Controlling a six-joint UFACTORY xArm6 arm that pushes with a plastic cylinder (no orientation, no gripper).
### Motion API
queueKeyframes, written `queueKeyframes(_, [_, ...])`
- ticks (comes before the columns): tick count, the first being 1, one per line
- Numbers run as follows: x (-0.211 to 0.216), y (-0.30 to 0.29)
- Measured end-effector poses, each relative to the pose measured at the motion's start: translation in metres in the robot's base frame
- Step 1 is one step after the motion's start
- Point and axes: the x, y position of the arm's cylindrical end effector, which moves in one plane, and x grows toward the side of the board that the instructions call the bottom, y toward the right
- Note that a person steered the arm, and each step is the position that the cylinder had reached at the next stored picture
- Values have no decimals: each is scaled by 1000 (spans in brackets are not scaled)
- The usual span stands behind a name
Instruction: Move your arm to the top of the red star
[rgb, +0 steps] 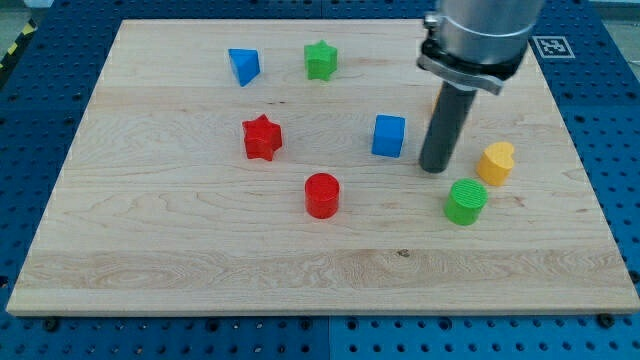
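The red star (262, 137) lies left of the board's middle. My tip (434, 168) rests on the board far to the view's right of the star, just right of the blue cube (389, 135) and left of the yellow block (496, 163). The green cylinder (465, 201) sits just below and right of the tip. The rod rises from the tip to the arm's grey body at the view's top right.
A red cylinder (322, 195) lies below and right of the star. A blue triangular block (243, 66) and a green star (320, 60) lie near the view's top. The wooden board (150, 250) sits on a blue perforated table.
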Motion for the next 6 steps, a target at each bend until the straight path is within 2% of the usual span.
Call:
queueKeyframes(2, [-18,-17])
queueKeyframes(5, [-18,-36])
queueKeyframes(6, [-5,-33])
